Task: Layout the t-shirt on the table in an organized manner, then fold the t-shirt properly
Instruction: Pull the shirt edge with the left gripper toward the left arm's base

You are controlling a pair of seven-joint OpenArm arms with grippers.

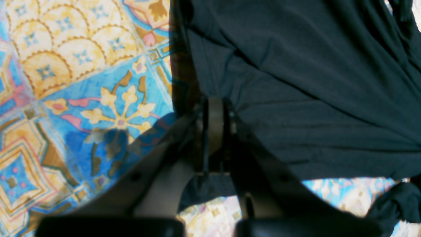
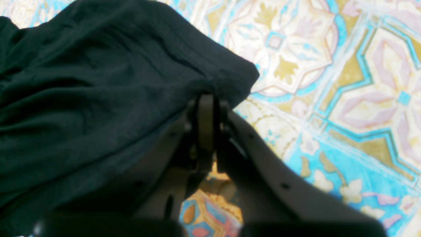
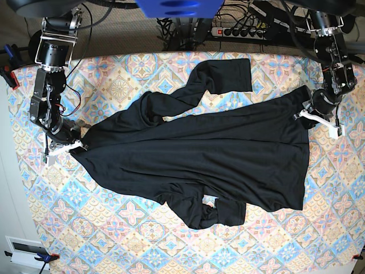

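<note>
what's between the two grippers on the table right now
In the base view, the t-shirt spans the whole stretch, pulled between the left gripper and the right gripper, each shut on an edge, over the table.

Black jointed arms [image 3: 48, 85], white-tipped pincer [image 3: 59, 149], loose black cables.

Behind my workspace, along far edge in base view: white power strip [image 3: 242, 31] with row of sockets, tangle of black cables [image 3: 182, 25] beside it. Blue rounded housing [image 3: 171, 7] hangs top centre above me. Red-and-blue clamp [image 3: 8, 68] grips left edge. Second clamp [image 3: 41, 257] sits near bottom-left corner, just beside white box with dark slot [image 3: 23, 249]. Floor strip at left pale, bare.
</note>
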